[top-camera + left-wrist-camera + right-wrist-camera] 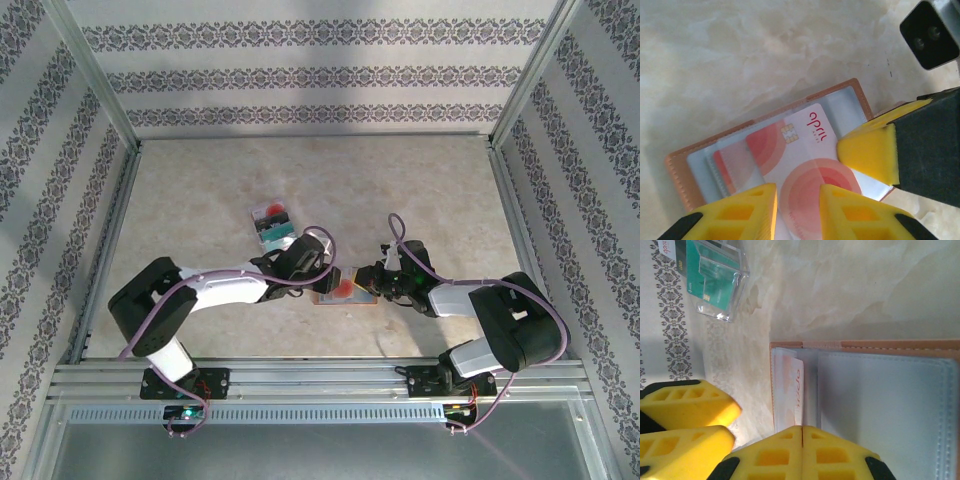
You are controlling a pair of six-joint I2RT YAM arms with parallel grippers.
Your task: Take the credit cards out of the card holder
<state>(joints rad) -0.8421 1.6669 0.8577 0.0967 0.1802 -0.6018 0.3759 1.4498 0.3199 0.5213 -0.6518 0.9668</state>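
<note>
Beige marbled table [200, 190] is seen, matt and smooth, boxed by walls [300, 70] papered in grey floral stripes and edged with aluminium rails [300, 375].

Holder [677, 170] is laid open and flat at the near centre of the table, between the two grippers. A reddish-brown leather rim with pale stitching is shown, with a grey-blue lining [890, 390] and clear glossy sleeves. Card [805, 150] is lodged slantwise in a sleeve, partly drawn out: thin white plastic, rounded corners, red concentric arcs, gold chip, red lettering. A second reddish card edge is seen behind it under the plastic.

Pile [272, 222] of cards is placed further back and to the left, well apart from the holder. A teal card is seen in a clear hard case [735, 295].

Left arm is folded low, with the elbow out left and the white forearm run rightward. Left gripper [797, 200] is angled down over the card's near end, its ribbed yellow wedge fingers [735, 215] slightly apart with the card face visible in the gap. No clamp on the card is seen.

Right arm is bent with the black elbow out right and the forearm run leftward. Right gripper [802, 432] is pressed fully together, its tip set on the holder's sleeve side just beside the card. Whether a sleeve is nipped cannot be told.
</note>
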